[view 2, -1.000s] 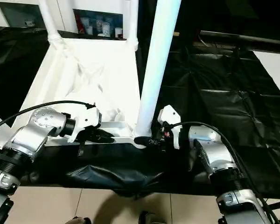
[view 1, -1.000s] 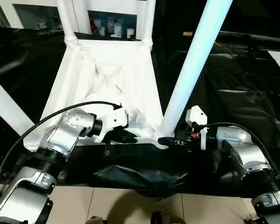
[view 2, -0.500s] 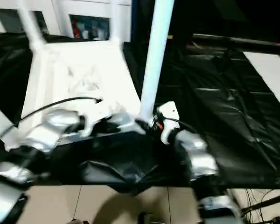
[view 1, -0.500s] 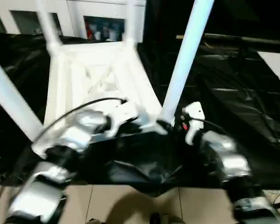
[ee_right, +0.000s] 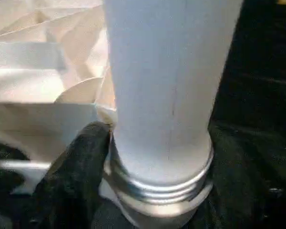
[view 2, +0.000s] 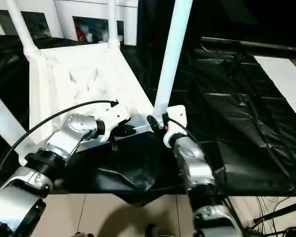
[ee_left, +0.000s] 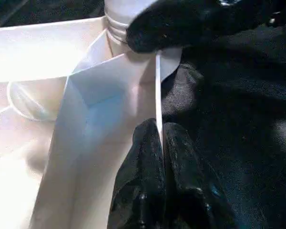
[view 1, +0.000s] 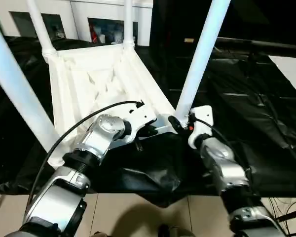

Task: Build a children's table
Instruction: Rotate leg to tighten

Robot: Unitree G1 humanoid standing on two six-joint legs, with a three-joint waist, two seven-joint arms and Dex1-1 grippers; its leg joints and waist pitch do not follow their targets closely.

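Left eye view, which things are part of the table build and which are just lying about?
Job:
white ribbed plastic table top
four white tubular legs, e.g. nearest right one

Lying about:
black plastic sheet
white cabinet with small items

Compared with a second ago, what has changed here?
The upturned table top swung round: its near right corner moved away from the robot, its far end leftward, both arms following. Unchanged: left gripper pinching the near rim, right gripper at the base of the near right leg.
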